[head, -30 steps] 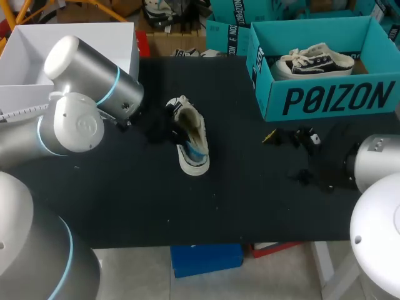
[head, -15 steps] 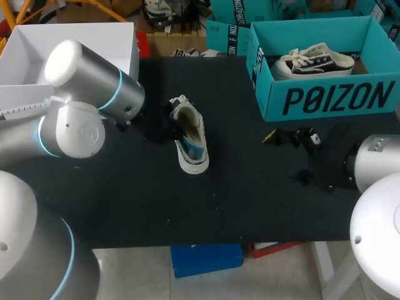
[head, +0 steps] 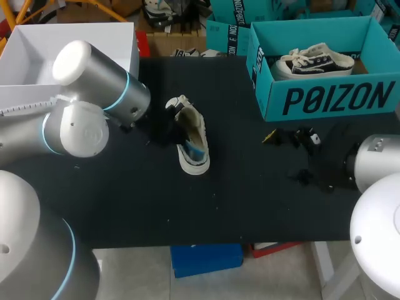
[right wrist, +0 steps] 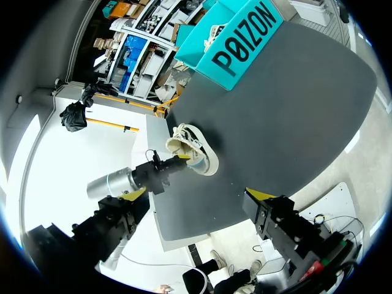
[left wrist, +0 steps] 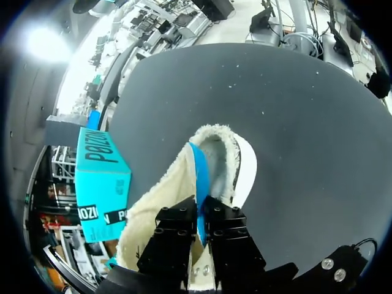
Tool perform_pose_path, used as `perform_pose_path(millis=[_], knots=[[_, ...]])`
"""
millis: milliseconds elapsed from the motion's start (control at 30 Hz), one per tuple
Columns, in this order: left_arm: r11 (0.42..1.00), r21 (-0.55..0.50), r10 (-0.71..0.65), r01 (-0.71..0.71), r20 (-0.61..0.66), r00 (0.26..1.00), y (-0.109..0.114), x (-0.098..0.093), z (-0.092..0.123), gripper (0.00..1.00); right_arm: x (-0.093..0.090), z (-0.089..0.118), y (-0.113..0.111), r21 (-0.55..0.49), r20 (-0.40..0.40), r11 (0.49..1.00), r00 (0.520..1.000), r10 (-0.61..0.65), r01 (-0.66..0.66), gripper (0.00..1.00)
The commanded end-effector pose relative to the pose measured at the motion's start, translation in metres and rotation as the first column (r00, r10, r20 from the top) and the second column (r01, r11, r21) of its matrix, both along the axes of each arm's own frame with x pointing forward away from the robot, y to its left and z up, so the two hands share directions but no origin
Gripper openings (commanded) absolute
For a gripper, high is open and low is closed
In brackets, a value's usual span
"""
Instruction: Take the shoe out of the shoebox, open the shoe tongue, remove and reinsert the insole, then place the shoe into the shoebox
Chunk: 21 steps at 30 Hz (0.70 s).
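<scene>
My left pincer [left wrist: 201,213] is clenched on the blue insole [left wrist: 198,168], which stands on edge inside the fleece-lined shoe [head: 192,140]. The shoe lies mid-table [head: 250,194], well apart from the teal shoebox [head: 331,100], which holds a second sneaker [head: 319,60]. My right pincer [right wrist: 197,194] hangs released, fingers wide apart.

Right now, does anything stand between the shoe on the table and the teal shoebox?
Nothing visible does: the table between shoe and shoebox is bare. The right jaws lie off that path. Another sneaker lies in the box.
</scene>
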<state>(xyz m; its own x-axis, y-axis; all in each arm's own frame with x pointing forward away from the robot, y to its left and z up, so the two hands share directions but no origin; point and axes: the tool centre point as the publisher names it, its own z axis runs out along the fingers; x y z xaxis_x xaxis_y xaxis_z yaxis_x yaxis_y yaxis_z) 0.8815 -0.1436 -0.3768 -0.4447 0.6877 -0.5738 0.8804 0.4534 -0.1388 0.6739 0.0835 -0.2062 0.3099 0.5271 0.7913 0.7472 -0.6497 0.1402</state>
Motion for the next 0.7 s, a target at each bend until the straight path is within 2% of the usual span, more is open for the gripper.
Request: perform_pose_path(millis=[33, 367, 600, 633, 700], knots=[[1.0, -0.013, -0.019, 0.019, -0.04, 0.999, -0.001, 0.002, 0.004, 1.0, -0.005, -0.002, -0.008, 0.03, -0.017, 0.999, 1.0, 0.023, -0.022, 1.0], [0.996, -0.083, -0.031, 0.02, -0.133, 0.991, -0.003, -0.008, 0.026, 1.0, -0.005, -0.002, -0.008, 0.03, -0.017, 0.999, 1.0, 0.023, -0.022, 1.0], [0.996, -0.08, -0.052, 0.039, -0.176, 0.983, -0.006, -0.017, 0.02, 1.0, -0.005, -0.002, -0.008, 0.03, -0.017, 0.999, 1.0, 0.023, -0.022, 1.0], [0.996, -0.079, -0.053, 0.04, -0.177, 0.983, -0.006, -0.017, 0.019, 0.98, -0.005, -0.002, -0.008, 0.03, -0.017, 0.999, 1.0, 0.023, -0.022, 1.0], [0.996, -0.078, -0.055, 0.042, -0.18, 0.982, -0.007, -0.017, 0.019, 0.76, -0.005, -0.002, -0.008, 0.03, -0.017, 0.999, 1.0, 0.023, -0.022, 1.0]])
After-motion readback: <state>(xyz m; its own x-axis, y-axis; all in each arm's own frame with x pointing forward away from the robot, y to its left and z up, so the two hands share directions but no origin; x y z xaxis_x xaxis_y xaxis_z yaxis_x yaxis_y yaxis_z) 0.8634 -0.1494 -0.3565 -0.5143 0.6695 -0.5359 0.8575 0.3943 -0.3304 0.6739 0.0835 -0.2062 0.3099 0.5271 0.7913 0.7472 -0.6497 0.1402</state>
